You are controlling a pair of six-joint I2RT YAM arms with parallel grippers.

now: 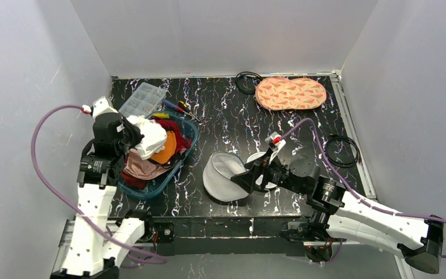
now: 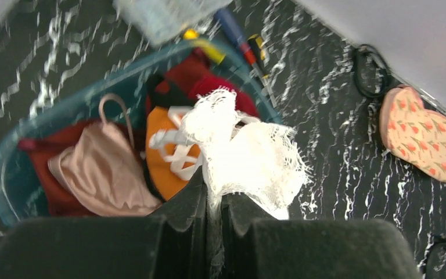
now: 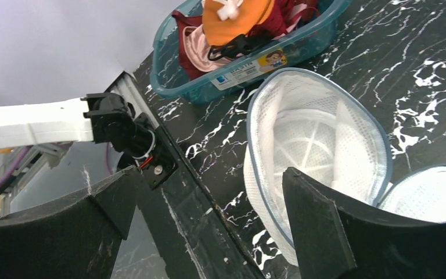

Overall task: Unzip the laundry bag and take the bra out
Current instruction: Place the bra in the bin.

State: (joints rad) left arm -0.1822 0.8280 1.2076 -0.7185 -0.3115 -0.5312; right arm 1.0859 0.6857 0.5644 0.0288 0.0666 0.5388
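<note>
Left gripper [image 2: 212, 197] is clamped on the bra [image 2: 250, 157]: white lace, pinched at a bunched fold, the rest hanging loose out of the jaws above the blue basket [image 2: 11, 145] at the table's left. Judgement: light, limp, no stiffness. Lace snags and straps trail, so a pinch on bunched fabric is sounder than a strap or a single lace edge. The basket below holds an orange garment [image 2: 159, 157], a pink one [image 2: 99, 168] and red ones, which hanging straps could catch on. Right gripper [image 3: 209, 192] has its jaws wide apart with nothing in them, poised at the laundry bag [image 3: 313, 133]. One finger overlaps the bag's rim; contact can't be told. The bag stands upright near the table's middle, mouth open upward, zipper undone, round lid [image 3: 435, 195] flapped out on its far-right side. Only white mesh shows inside. The bag looks soft and light and would likely slide or collapse if pushed; the blue-grey rim trim is the firmest place to hold. Room: the near table edge is just beside the bag, the basket is near on its left, and the side wall is close behind the left arm. Open table lies far-centre. Patterned pad [image 1: 290, 93] and cable [image 1: 341, 150] sit well apart, far and right; clear box [image 1: 142, 99] and screwdrivers [image 2: 238, 35] are just beyond the basket.
</note>
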